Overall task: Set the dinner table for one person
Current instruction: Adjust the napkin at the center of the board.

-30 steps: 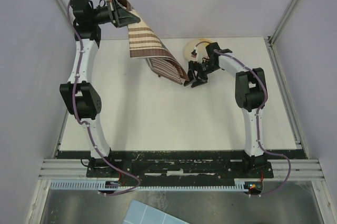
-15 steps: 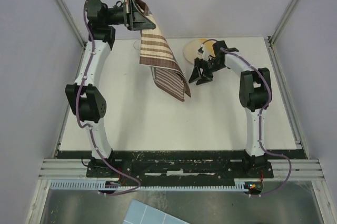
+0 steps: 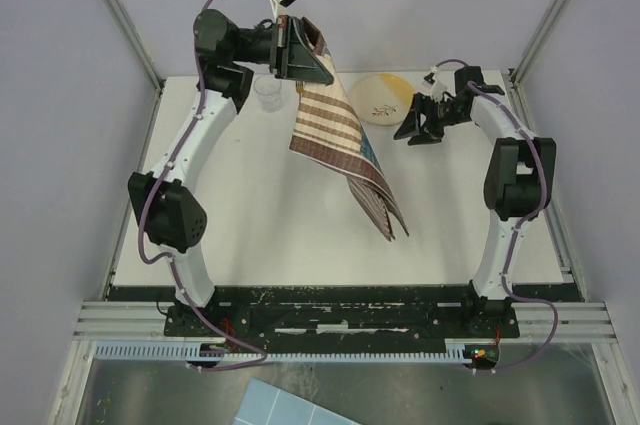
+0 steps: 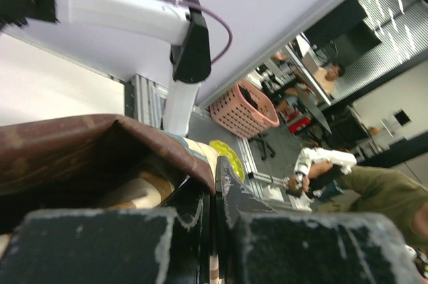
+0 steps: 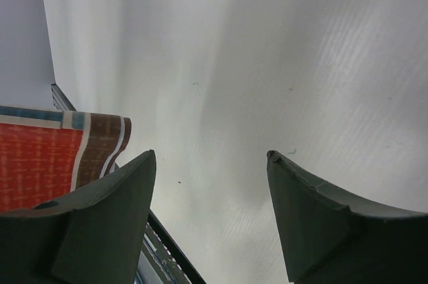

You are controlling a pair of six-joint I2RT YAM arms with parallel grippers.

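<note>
The left gripper (image 3: 303,53) is clamped on the top edge of the striped placemat (image 3: 335,130), which hangs over the white desk (image 3: 260,215) below both arms. The right gripper (image 3: 417,131) is spread apart, just beside the plate (image 3: 378,97).

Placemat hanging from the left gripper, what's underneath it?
White dinner table, a clear glass and a plate show around the placemat, which the left gripper holds up. The tabletop strip directly beneath is covered.

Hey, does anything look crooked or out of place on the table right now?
Yes. The placemat is not lying flat: it hangs folded from the left end effector, shut on its top edge, with its lower corner down by the table.
</note>
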